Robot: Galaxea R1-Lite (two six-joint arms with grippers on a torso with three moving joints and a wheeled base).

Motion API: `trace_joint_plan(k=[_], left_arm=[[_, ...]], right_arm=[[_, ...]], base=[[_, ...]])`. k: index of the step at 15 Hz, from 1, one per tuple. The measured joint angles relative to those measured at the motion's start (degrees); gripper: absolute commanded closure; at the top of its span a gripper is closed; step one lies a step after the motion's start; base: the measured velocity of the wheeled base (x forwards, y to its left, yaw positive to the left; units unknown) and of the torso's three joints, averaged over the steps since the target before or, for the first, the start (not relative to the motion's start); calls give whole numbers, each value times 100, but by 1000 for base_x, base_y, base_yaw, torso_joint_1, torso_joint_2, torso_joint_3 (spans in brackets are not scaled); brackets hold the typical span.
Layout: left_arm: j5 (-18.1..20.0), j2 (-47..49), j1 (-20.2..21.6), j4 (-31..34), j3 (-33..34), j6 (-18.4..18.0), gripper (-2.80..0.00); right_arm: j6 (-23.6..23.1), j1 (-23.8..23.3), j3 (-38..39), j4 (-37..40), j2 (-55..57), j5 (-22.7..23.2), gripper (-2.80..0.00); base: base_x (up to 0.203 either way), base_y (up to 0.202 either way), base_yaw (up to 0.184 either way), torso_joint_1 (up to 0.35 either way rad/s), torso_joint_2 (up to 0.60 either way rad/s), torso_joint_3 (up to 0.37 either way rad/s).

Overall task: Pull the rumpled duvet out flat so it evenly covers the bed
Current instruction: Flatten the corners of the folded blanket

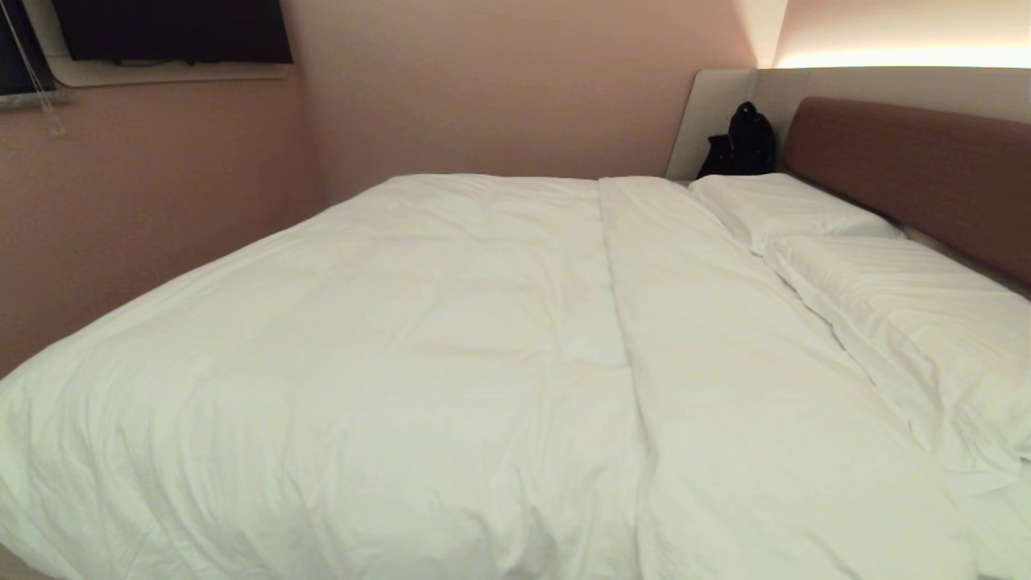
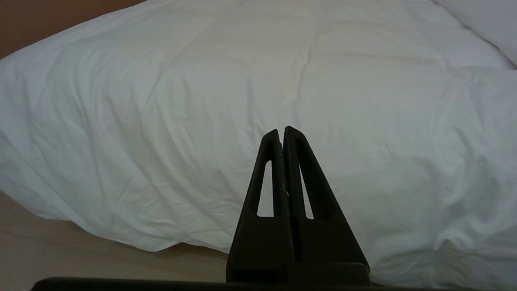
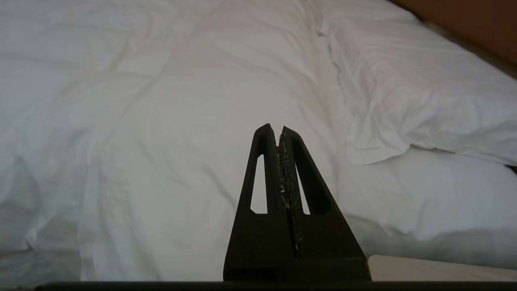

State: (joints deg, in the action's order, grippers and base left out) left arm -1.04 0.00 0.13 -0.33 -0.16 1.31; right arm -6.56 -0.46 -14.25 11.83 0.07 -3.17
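The bed (image 1: 910,153) fills my view, its reddish-brown headboard on my right. The duvet (image 1: 362,354) lies spread across nearly all of it, lightly creased, its top edge folded back in a flat band beside the 2 pillows (image 1: 886,298). A black bag (image 1: 745,141) sits in the far corner. My left gripper (image 2: 281,130) hangs over the duvet's near edge, jaws pressed together, holding nothing. My right gripper (image 3: 276,128) is likewise closed and empty, pointing at the fold.

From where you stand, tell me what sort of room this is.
Likely a hotel bedroom: a wide bed with a white duvet, two pillows, and a wall-mounted screen.
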Motion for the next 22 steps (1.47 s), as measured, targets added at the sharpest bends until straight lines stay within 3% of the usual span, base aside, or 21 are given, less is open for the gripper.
trace_joint_plan(k=[4,9,17,22], left_arm=[[0,0,0,0,2,0,0],[0,0,-2,1,0,-2,0],[0,0,0,0,-2,-2,0],[5,0,-2,0,-2,-8,0]], right_arm=[[-1,2,1183,-807,0,67,0],[87,2,1412,-1746,-2,180,0],[537,1,1425,-1404,-5,336,0],[587,2,1425,-1392,-5,327,0]], base=[[0,0,0,0,0,0],[0,0,0,0,0,0],[0,0,0,0,0,0],[0,0,0,0,0,0]])
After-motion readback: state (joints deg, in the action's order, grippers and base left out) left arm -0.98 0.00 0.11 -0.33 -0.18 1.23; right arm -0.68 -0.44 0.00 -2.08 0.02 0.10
